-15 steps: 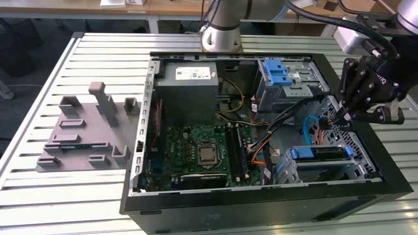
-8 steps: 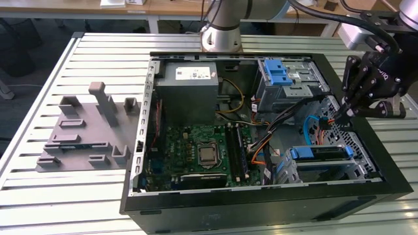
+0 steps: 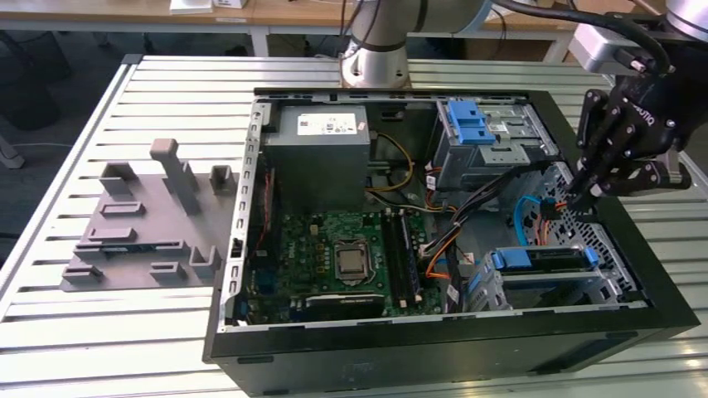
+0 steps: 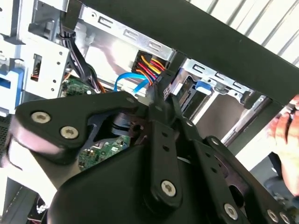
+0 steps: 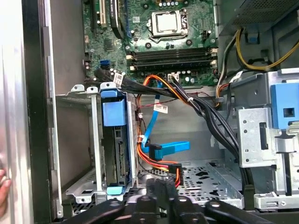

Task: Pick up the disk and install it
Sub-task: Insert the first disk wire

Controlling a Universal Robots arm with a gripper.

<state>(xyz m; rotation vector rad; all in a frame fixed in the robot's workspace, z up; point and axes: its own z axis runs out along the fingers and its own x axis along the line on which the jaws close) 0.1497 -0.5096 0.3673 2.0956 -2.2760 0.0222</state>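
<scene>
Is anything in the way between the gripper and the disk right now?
Only loose cables. The disk stands in its cage beside the gripper; the orange-red power cable and the blue data cable hang right at the gripper, next to that cage.

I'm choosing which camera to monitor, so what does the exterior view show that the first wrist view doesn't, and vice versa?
Exterior view adds the grey fixture on the table beside the case, and the arm's base. First wrist view adds a person's fingertips at the case's outer wall. Both share the disk seated in its cage, the processor socket on the motherboard, and the gripper near the coloured cables.
</scene>
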